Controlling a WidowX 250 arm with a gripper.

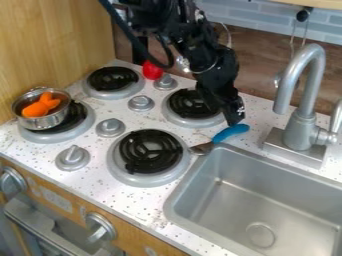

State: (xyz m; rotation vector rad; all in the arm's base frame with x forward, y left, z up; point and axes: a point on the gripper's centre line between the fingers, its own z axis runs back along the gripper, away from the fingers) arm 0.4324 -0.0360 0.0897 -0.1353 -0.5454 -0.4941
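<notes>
The gripper (231,111) hangs down right of the back right burner, its lower end at or just above a blue handle (231,132); I cannot tell whether they touch. That handle belongs to a utensil whose metal end (201,148) lies between the front right burner and the sink's corner. On the front left burner, a metal pot (41,120) holds an orange object (41,105). A red object (152,70) is at the back of the stove, beside a knob and partly behind the arm's cable.
The sink (175,200) takes up the lower right, with a tall grey faucet (304,107) behind it. Black-coiled burners (151,151) and several grey knobs (110,128) stand on the speckled counter (137,205). A wooden panel (53,45) rises on the left.
</notes>
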